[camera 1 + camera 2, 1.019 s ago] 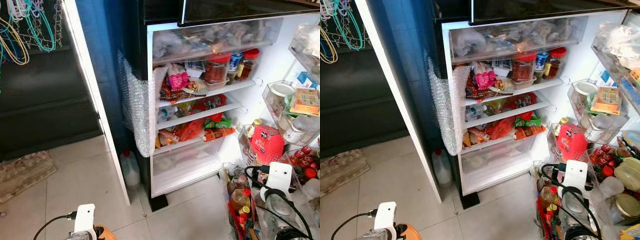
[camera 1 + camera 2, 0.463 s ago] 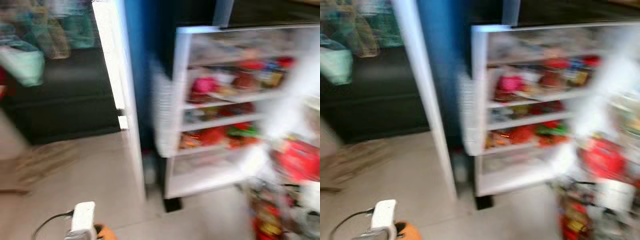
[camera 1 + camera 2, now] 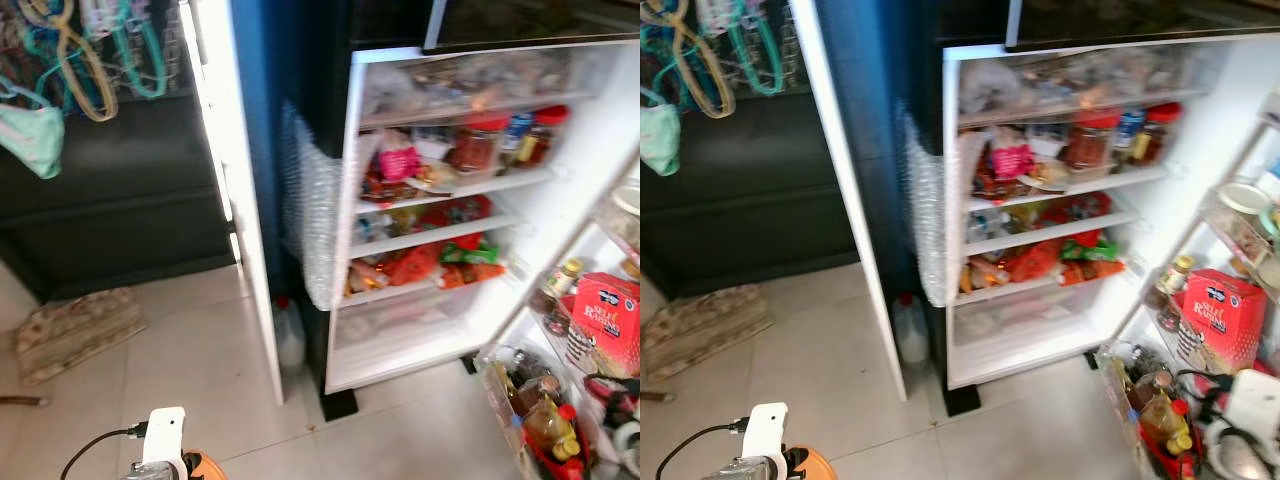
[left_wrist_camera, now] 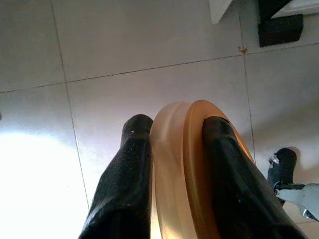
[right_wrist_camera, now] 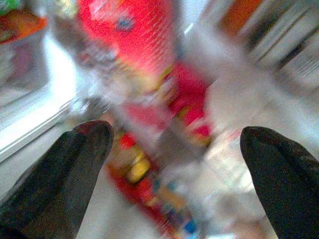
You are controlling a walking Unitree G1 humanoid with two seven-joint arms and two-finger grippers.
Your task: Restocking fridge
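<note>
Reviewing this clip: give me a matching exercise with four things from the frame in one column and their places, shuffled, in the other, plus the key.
Things
1. orange round object
2. red box
3. red-lidded jar
4. plastic jug

Places
A. on the floor beside the fridge
B. on an upper fridge shelf
C. between the left gripper fingers
D. in the fridge door rack

Pairs: 1-C, 2-D, 3-B, 4-A
</note>
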